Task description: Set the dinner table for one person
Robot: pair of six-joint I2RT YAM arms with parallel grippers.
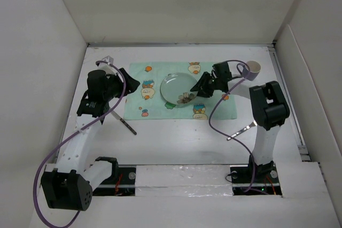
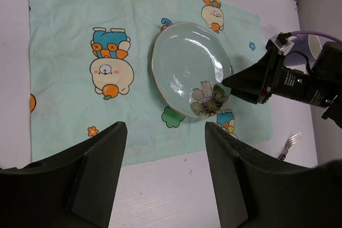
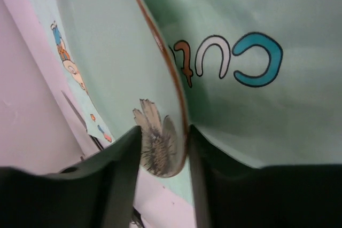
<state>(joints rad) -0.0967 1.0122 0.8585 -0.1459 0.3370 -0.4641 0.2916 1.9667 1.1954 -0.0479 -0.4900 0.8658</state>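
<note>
The white dinner table [image 1: 176, 142] carries a mint-green cartoon-print cloth [image 1: 155, 108] with a pale green plate [image 1: 176, 86] lying on it. The plate has a brown rim and a flower print [image 2: 209, 99]. My right gripper [image 1: 202, 88] is at the plate's right edge. In the right wrist view its fingers stand close on either side of the rim [image 3: 179, 94], opening. My left gripper [image 1: 131, 83] hovers over the cloth's left edge, open and empty [image 2: 165, 129], with the plate [image 2: 187, 62] ahead of it.
A knife [image 1: 124, 123] lies on the table left of the cloth, under the left arm. A fork [image 1: 243, 131] lies at the right front, also seen in the left wrist view [image 2: 288, 143]. A white cup with a purple handle [image 1: 251, 69] stands at the back right. White walls enclose three sides.
</note>
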